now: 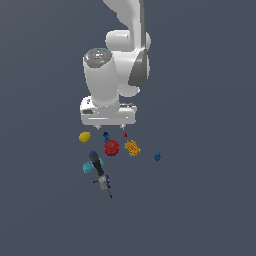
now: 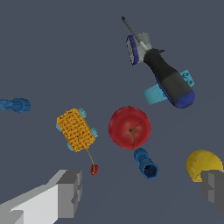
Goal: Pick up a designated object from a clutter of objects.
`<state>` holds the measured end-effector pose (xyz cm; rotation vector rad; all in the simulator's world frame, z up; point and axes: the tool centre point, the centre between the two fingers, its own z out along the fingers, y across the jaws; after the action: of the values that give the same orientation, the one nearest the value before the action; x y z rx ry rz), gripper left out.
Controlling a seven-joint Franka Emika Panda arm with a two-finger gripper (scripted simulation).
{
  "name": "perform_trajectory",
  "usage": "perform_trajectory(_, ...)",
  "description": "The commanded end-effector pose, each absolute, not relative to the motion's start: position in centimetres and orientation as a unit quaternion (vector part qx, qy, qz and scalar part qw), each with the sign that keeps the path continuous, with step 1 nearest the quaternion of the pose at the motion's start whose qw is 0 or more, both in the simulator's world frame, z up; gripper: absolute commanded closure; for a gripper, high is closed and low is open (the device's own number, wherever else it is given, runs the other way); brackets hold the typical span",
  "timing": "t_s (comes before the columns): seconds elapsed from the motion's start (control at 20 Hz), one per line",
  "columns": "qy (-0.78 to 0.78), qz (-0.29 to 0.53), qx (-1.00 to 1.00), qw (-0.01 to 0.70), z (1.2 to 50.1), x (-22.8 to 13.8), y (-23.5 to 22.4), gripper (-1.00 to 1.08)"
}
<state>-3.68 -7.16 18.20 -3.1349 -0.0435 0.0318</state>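
Bolt [image 2: 146, 163] lay touching the ball [image 2: 130, 127], at its five o'clock; my claw [image 2: 142, 192] hung spread, empty. I feared descending fingers [image 2: 70, 192] might nudge the ball.

Glossy smooth red ball [image 2: 129, 127]; orange-yellow block [image 2: 76, 130] rough and dotted.

No text, label, brand, number or sign can be read in either view. The orange-yellow block [image 2: 76, 130] just beside the red ball [image 2: 129, 127] carries a fine dotted texture (too small to resolve into characters, if it holds any at all). The black-and-grey rod [image 2: 162, 72], farther from the red ball on its other side, shows only plain bands of colour.
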Motion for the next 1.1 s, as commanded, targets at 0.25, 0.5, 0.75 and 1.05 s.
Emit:
perform_trajectory(0.25,-0.011,0.004,-1.0,0.002,12.9,-6.3,-9.8,-0.92)
perform_trajectory(0.5,-0.01,0.002,-1.0,0.001,10.7,-7.7,-10.8,-0.92)
perform_trajectory(0.75,-0.01,0.0,-1.0,0.0,9.5,-8.6,-11.4,-0.92)
perform_trajectory(1.05,-0.009,0.001,-1.0,0.0,9.3,-8.7,-11.5,-0.92)
